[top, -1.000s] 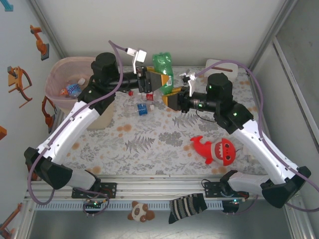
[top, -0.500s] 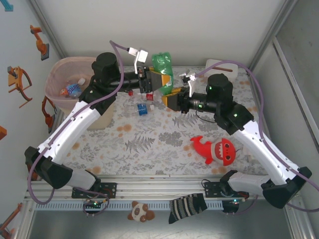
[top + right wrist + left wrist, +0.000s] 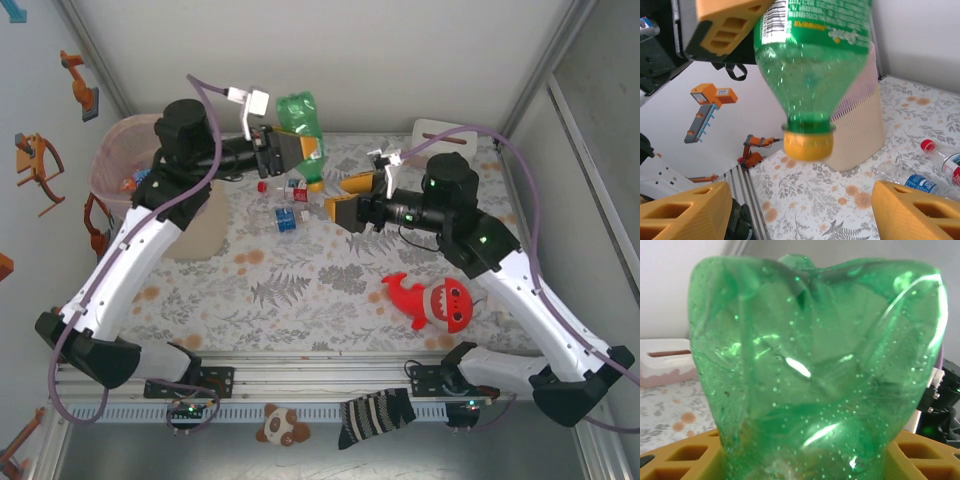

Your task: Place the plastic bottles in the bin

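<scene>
Now the left pincer (image 3: 298,152) is clenched on the crumpled green plastic bottle (image 3: 296,114), the right pincer (image 3: 347,198) gapes empty just beside it, the translucent pink bin (image 3: 108,152) waits well to the left of the left pincer, and small labelled bottles (image 3: 287,215) lie below both.

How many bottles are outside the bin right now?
3: the green bottle in the left claw; the red-capped bottle and the blue-labelled bottle lying on the table. More may be hidden.
</scene>
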